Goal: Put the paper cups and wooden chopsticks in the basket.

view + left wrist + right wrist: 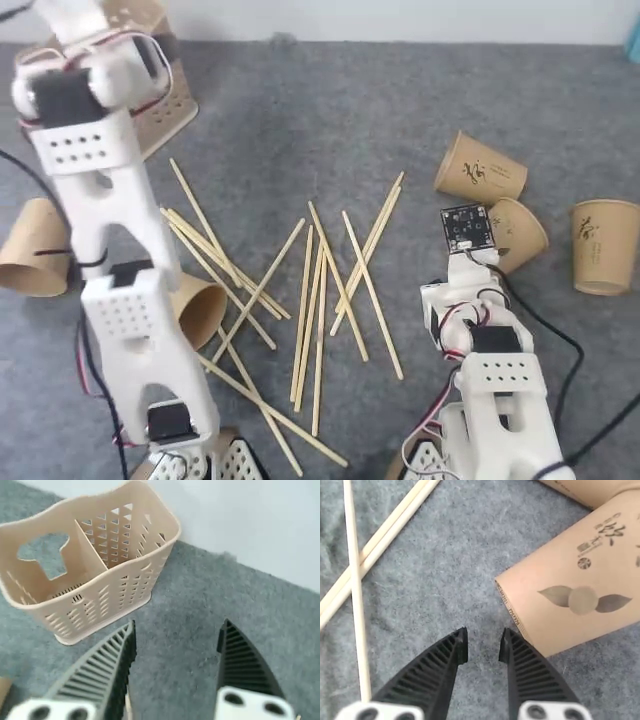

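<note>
Paper cup point(570, 597) lies on its side just beside the right hand point(483, 632), one end toward its empty, slightly parted jaws, long axis running away sideways; the left hand point(178, 625), wide open, is well apart.

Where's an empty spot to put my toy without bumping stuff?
The biggest bare patch is the grey mat at the back, between the basket and the right-hand paper cups, beyond the chopsticks. The middle is crowded with them; the left arm and right arm take up the near edge.
</note>
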You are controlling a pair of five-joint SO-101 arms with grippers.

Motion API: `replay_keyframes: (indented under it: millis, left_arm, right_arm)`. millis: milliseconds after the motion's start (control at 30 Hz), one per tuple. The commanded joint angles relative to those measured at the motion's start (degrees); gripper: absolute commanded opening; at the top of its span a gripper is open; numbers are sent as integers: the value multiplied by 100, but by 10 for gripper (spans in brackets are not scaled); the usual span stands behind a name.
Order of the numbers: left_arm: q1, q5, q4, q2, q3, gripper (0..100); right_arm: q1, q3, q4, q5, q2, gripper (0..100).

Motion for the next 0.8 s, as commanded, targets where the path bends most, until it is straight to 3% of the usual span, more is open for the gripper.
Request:
replay_keyframes:
  millis: [0,267,767]
  left_arm:
    - [-123,457,-624,598,-629,254]
    - [-264,695,-2338,1327,-576,254]
    - [-35,536,-3596,2233,-57,254]
  right_arm:
    - [-48,-62,-119,79,-171,115]
    - [-48,-62,-119,79,-171,116]
    - [-119,-62,-110,246,-127,115]
